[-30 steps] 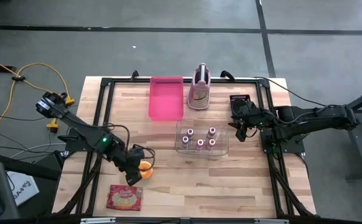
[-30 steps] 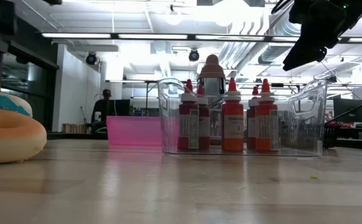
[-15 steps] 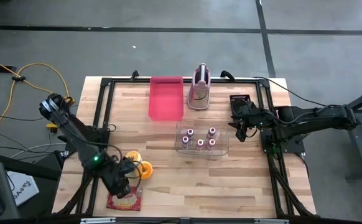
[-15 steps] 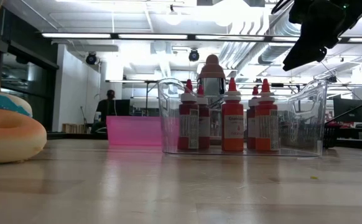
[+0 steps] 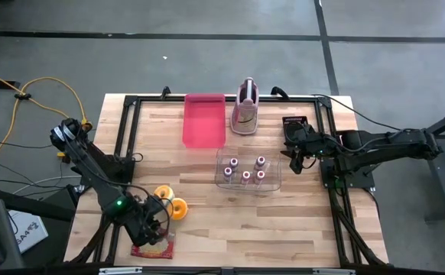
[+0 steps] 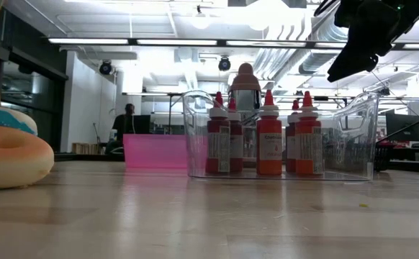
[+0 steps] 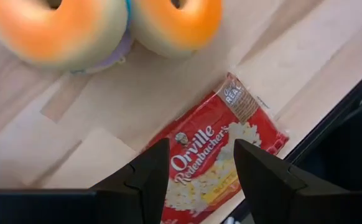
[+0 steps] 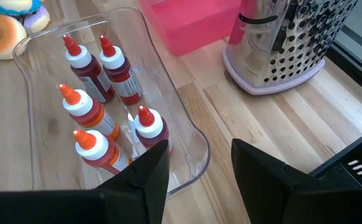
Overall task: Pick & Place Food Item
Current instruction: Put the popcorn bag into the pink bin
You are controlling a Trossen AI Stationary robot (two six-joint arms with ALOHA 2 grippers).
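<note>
Two arms in frame; only the left one has moved. Left gripper (image 5: 152, 233) has swung off the doughnuts (image 5: 171, 205) toward the bench's front-left corner and now hangs over the popcorn packet (image 7: 221, 158), jaws apart, nothing held. Judgement: the packet is the food item chosen; descent and grasp not yet made. Packet lies flat against the bench's front edge, doughnuts just beside it.

Right gripper (image 5: 293, 156) waits near the right edge, fingers parted, empty.

Containers: clear bin (image 8: 187, 134) mid-bench holds five red sauce bottles (image 8: 81, 59), upright. Pink tray (image 5: 204, 119) at the back edge looks empty. Grater (image 8: 287, 37) stands beside it.
</note>
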